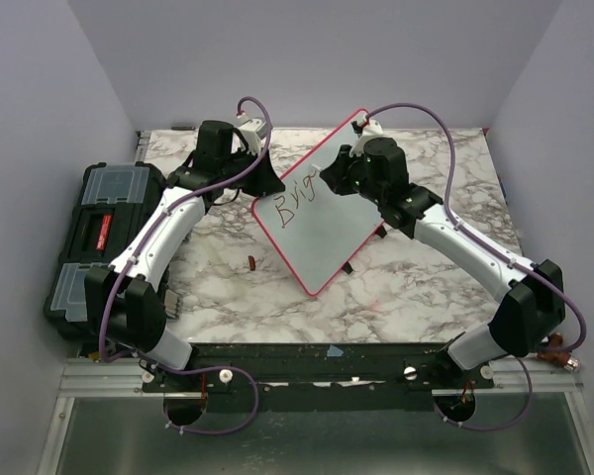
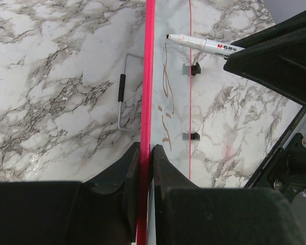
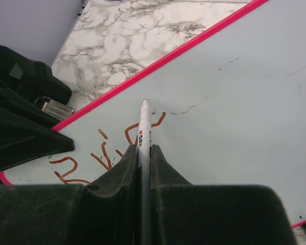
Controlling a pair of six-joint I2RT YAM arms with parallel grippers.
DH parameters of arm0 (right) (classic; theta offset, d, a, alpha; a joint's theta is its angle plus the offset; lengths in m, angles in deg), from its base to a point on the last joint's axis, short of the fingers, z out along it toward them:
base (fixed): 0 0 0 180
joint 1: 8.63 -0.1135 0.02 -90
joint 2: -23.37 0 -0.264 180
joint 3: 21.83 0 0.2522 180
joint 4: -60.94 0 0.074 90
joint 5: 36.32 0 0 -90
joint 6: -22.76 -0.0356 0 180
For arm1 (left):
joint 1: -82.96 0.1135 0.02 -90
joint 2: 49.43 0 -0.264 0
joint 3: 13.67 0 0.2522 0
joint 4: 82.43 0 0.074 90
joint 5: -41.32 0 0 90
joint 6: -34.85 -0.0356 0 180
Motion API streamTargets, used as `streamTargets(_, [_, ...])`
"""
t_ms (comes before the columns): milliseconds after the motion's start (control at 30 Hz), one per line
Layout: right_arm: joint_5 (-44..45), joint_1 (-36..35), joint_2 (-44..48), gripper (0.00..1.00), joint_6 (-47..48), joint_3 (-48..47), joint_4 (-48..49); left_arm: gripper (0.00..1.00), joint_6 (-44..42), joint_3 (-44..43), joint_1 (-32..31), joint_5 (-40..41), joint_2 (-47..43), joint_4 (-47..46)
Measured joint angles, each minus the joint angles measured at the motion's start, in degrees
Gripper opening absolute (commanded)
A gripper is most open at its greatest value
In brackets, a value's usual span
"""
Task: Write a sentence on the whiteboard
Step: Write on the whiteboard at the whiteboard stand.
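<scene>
Whiteboard (image 1: 322, 242) with its thin pink-red frame is sitting in the middle of the marble worktop (image 1: 426, 287), turned cornerwise in the overhead view and tilting up off the surface. We are holding it with the left fingers (image 2: 154, 155), which are pinching narrowly on the frame near the board's left corner, one finger on each face. We are gripping a white marker (image 3: 144, 127) between the right fingers (image 3: 154, 153), which are closed tight on its barrel, and its tip is resting at the writing face in the far left part of the board. Reddish-brown lettering (image 3: 104, 153) is showing there, reading "Brig", with the tip just beside the last stroke. In the left wrist view, a grey wire stand (image 2: 123, 92) is lying on the worktop behind the board; we cannot tell whether it is touching the frame. A black toolbox (image 1: 99, 237) is sitting at the left edge, well apart from the board. A small reddish piece (image 1: 249, 262) is lying on the marble just beside the board's near left edge.
</scene>
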Motion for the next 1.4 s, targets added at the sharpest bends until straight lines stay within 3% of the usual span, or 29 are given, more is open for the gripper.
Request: streamTargets(1400, [-3.1, 0.0, 3.48, 0.01, -0.87, 9.94, 0.42, 0.0, 0.35, 0.0, -0.42, 1.66, 0.0, 0.5])
